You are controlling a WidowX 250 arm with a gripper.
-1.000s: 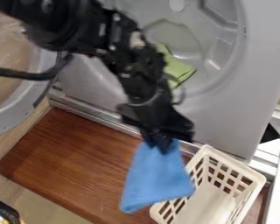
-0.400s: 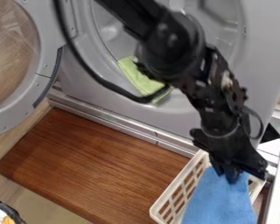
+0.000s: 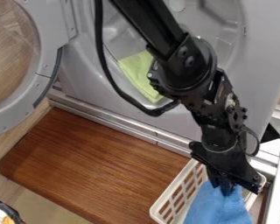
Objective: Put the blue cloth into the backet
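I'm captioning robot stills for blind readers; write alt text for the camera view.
A black robot gripper holds a blue cloth over or inside a cream plastic lattice basket on a brown wooden board. Behind, a light green cloth lies in the round opening of a grey machine.

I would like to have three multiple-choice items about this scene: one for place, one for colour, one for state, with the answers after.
1. Where does the green cloth lie?
A) On the brown board
B) On a shelf
C) In the round opening of the machine

2. What colour is the basket?
A) Off-white
B) Red
C) Black

3. What is the state of the gripper?
A) Open and empty
B) Closed on the blue cloth
C) Closed on the green cloth

Answers:
1: C, it lies at the opening's lower edge, behind the arm.
2: A, its slatted side is pale.
3: B, the cloth bunches at the jaws and hangs down.
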